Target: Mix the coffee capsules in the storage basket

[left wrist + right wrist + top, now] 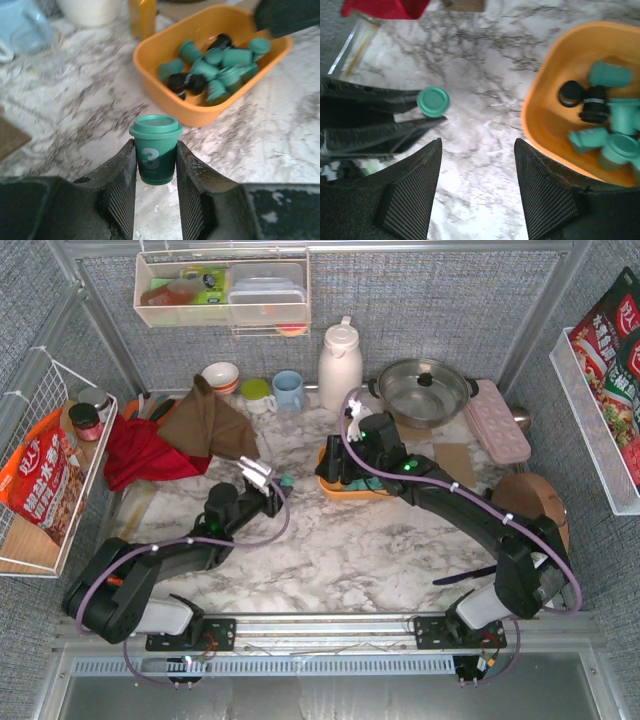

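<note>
Clamping an upright teal capsule [155, 131] by its sides, the left gripper [155, 150] sits low in the left wrist view over the marble table [75, 115]. The orange storage basket [200, 117] lies at upper right, holding teal and black coffee capsules [215, 70]. The right gripper [477, 145] has its jaws apart, just left of the basket's rim.

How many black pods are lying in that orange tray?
3 black pods show in the orange tray: two side by side near its middle, one toward the far wall. The green pods piled around them may hide more.
</note>
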